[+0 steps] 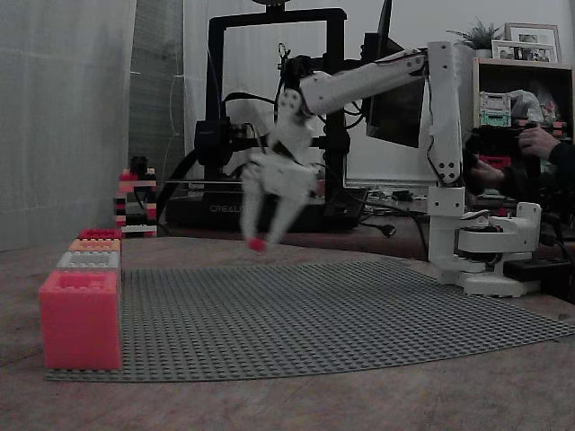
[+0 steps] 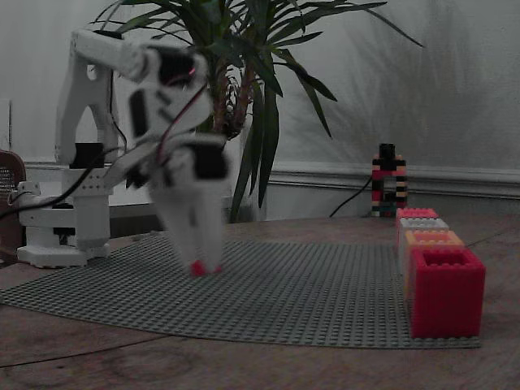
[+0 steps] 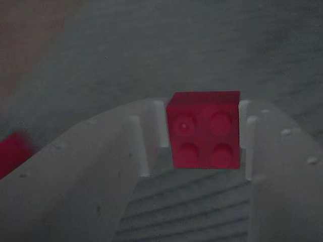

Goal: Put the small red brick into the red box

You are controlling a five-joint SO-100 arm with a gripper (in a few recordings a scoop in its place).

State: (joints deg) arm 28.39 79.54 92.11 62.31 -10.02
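In a fixed view, the white gripper (image 1: pixel 267 235) hung above the grey studded baseplate (image 1: pixel 341 314), its fingers pointing down with the small red brick (image 1: pixel 257 243) pinched at their tips, clear of the studs, probably so it could travel without catching. The row of boxes ran along the plate's left edge: a salmon-pink one (image 1: pixel 80 319) nearest, then grey, orange, and the red box (image 1: pixel 100 234) farthest back. Open plate lay between the gripper and that row, and nothing stood in the way.

In the other fixed view, the gripper (image 2: pixel 203 262) looked blurred, with the brick (image 2: pixel 197 267) at its tips, just above the baseplate (image 2: pixel 309 301). Here the boxes sat at the plate's right edge, and the red box (image 2: pixel 417 214) was at the near end, away from a striped brick tower (image 2: pixel 387 180) on the table (image 2: pixel 162 357). That tower looked like the only thing to steer clear of.

In the wrist view, the brick (image 3: pixel 204 129) sat studs toward the camera between the two fingers (image 3: pixel 101 171), clamped from its sides, with the baseplate (image 3: pixel 192 206) below.
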